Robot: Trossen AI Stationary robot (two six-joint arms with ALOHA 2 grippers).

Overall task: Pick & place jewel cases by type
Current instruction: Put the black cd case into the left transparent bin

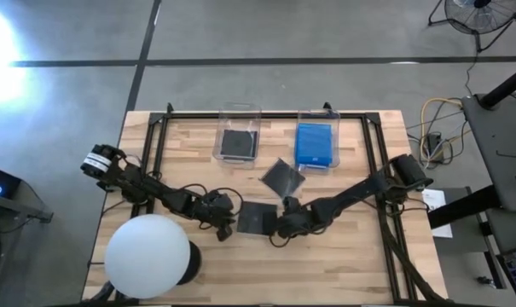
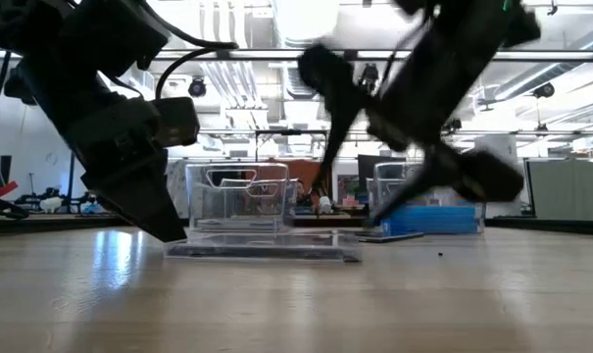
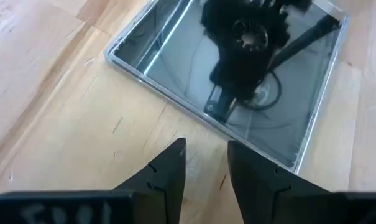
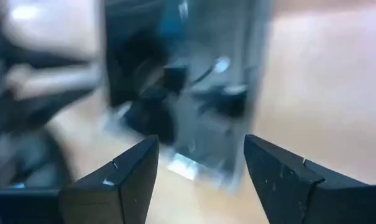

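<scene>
Two glossy dark square plastic jewel cases remain loose on the pale wooden table (image 1: 351, 256): one (image 1: 255, 217) lies flat between my left gripper (image 1: 226, 223) and my right gripper (image 1: 285, 223), just ahead of both sets of fingertips, the other (image 1: 283, 176) sits skewed farther out past my right one, toward the clear bin (image 1: 238, 136) already holding a dark case and the clear bin (image 1: 317, 141) of bright blue cases. Both grippers stand released and empty, low over the near case. To do this well, I judge one gripper should back off while the other straddles an edge squarely, since so thin and slick a case could easily skid.
</scene>
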